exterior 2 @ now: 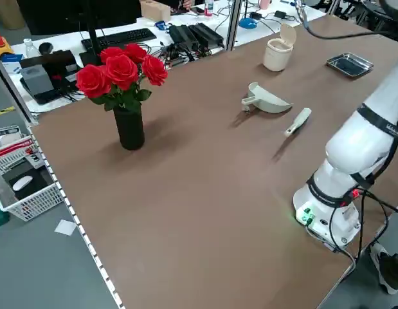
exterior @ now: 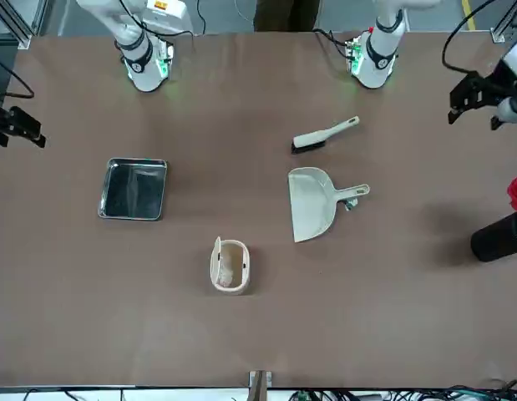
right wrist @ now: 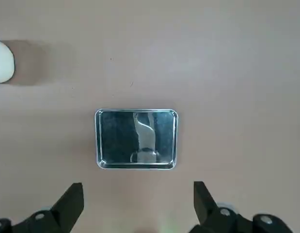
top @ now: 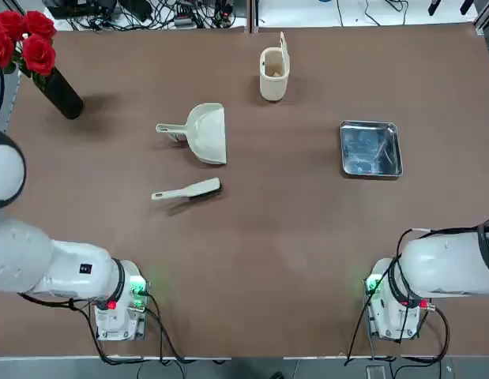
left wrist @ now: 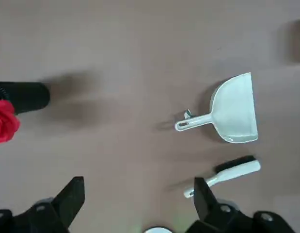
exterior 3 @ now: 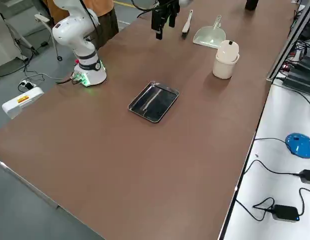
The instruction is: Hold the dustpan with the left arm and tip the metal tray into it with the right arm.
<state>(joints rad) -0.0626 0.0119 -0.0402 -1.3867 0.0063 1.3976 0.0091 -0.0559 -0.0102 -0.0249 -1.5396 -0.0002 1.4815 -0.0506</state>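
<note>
Hanging above the left part of the table (top: 268, 237), my left pincer (left wrist: 139, 180) points downward, its fingers spread wide with nothing between them. My left arm (top: 39, 253) reaches out at that side, bent at its joints. My right arm (top: 457, 264) arches out on the other side, and its right pincer (right wrist: 139, 185) also faces down, fingers spread and holding nothing, above the table's right part.

The metal tray (top: 371, 149) lies flat on the right, rim up, only reflections showing inside it. Well apart from it, left of the middle, sits the dustpan (top: 206, 134), its scoop's straight edge toward the tray and its handle pointing to my left. The cream holder (top: 274, 73) stands upright on the far side, between those two from left to right, with something pale down inside. A black vase (exterior 2: 129, 127) at my far left holds red roses (exterior 2: 121, 71).

Counting up: one tray, one dustpan, one holder, one vase, five roses that I can make out, and one hand brush (top: 189, 190) near the dustpan, on my side of it.
</note>
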